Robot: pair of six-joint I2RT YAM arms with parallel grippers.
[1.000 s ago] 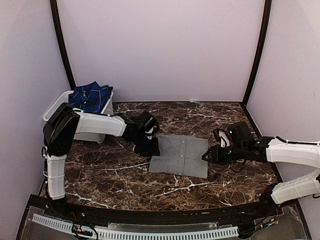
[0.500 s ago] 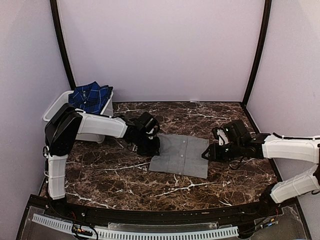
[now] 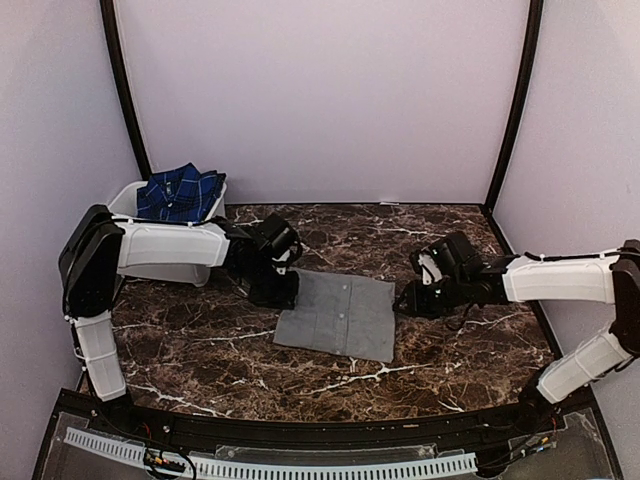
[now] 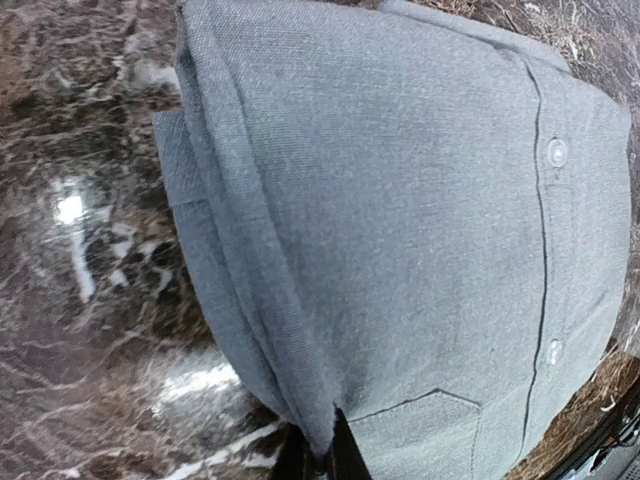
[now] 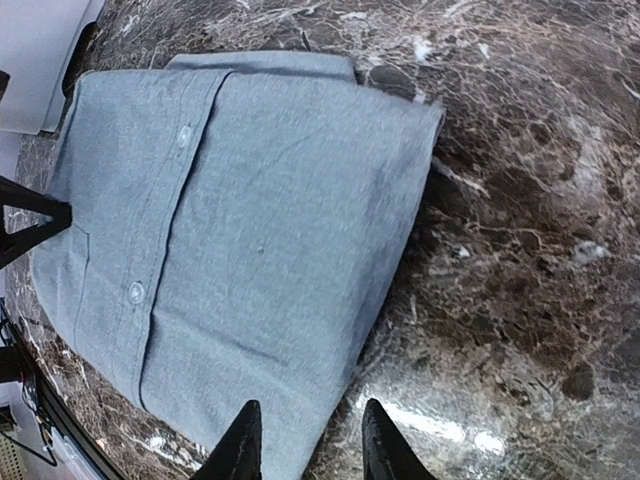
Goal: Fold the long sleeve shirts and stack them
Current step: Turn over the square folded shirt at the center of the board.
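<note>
Tub at the far left held the plaid shirt, bunched up and not folded, so my guess was half the job was yet to do. Next over, the left gripper was clenched tight on the left edge of the grey shirt, which lay folded into a rectangle, buttons up, flat in the middle of the marble table. The wrist view showed it pinching a ridge of several layers, and that was worry number one: if it had only caught the top layers, any pull or lift would peel them off the lower ones and undo the fold. Worry two was the table itself. It looked slick, so dragging from one side could slide the whole bundle instead of folding it. Over on the right, the right gripper sat just at the shirt's right edge with its fingers parted, the cloth edge lying under the gap, nothing grasped as far as I could tell. If the left moved before that side closed, the shirt would go up lopsided and skew. And if the right came down too shallow, it'd probably nip just the top layer, or scrape the marble and miss.
</note>
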